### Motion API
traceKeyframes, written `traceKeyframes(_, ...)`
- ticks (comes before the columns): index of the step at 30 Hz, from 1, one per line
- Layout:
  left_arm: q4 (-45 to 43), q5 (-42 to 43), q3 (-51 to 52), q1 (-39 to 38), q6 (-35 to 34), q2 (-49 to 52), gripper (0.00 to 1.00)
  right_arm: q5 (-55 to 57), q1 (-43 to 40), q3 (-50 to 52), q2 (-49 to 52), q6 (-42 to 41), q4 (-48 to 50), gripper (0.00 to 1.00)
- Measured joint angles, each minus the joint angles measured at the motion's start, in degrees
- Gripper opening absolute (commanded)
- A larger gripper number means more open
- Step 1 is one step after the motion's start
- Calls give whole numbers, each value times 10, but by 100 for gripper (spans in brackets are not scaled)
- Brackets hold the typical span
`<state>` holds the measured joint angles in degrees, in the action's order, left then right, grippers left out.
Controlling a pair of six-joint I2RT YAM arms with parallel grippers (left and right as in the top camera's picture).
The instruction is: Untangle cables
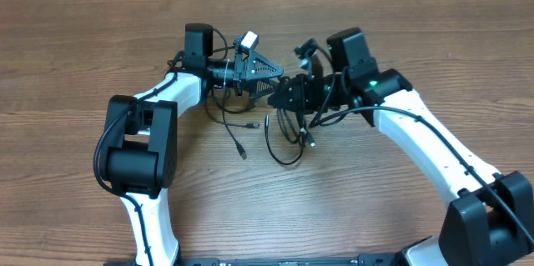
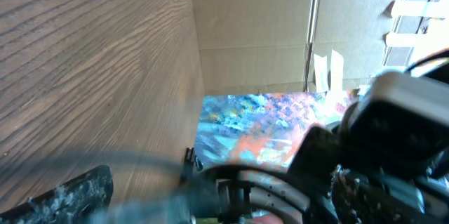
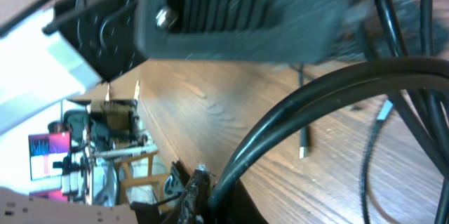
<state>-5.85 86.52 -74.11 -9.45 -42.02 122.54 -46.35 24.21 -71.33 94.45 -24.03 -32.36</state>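
**A:** The right gripper (image 1: 294, 95) is clamped shut at centre frame with a cord seemingly pinched in it, likely anchoring the cables (image 1: 288, 133) while the tangle gets worked

**B:** The left gripper (image 1: 271, 82) sits nose to nose with it, its jaws wide open. Loose loops trail just below on the table (image 1: 375, 208)

Black cable (image 3: 316, 87) arcs close across foreground; plug end (image 3: 303, 152) lies on wood table (image 3: 210, 112); dark ribbed arm part (image 3: 231, 6) above.

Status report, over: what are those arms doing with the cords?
Left gripper wide open; right gripper shut, apparently pinching cables. Loops lie tangled on table. Grippers crowd each other.
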Motion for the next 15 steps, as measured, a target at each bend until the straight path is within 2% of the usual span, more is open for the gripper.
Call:
traceKeyframes(2, 0, 0, 0, 0, -1, 0, 89, -3, 10, 0, 0, 0, 3, 4)
traceKeyframes(3, 0, 0, 0, 0, -3, 0, 81, -4, 15, 0, 0, 0, 5, 4)
traceKeyframes(4, 0, -1, 0, 0, -4, 0, 69, -6, 18, 0, 0, 0, 7, 4)
traceKeyframes(6, 0, -2, 0, 0, -5, 0, 38, -9, 23, 0, 0, 0, 10, 4)
traceKeyframes(8, 0, -2, 0, 0, -6, 0, 14, -10, 24, 0, 0, 0, 13, 4)
traceKeyframes(10, 0, -2, 0, 0, -9, 0, 4, -10, 24, 0, 0, 0, 13, 4)
traceKeyframes(15, 0, -5, -1, 0, -11, 0, 4, -5, 24, 0, 0, 0, 13, 4)
